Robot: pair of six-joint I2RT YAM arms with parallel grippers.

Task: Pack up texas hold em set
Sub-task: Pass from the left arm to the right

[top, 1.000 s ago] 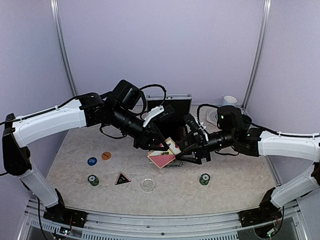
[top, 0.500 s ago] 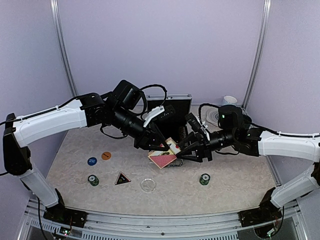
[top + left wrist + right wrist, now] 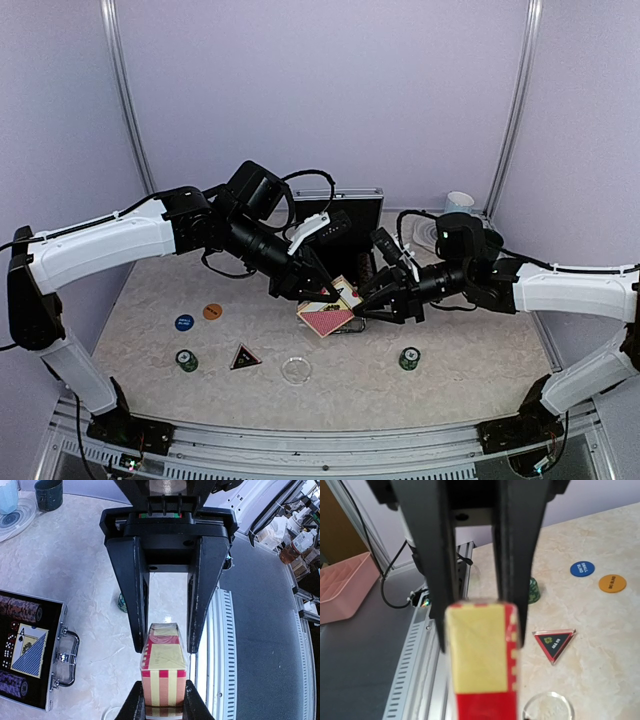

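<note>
Red card deck, corners behind jaws

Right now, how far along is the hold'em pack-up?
Done: chip rows and a blue deck sit in the open case. In hand: the red deck, off the table, gripped by the left claw, right claw flanking its other end, grip unclear. Remaining: blue disc, orange disc, black triangle, clear disc and two green chip stacks on the table.
</note>
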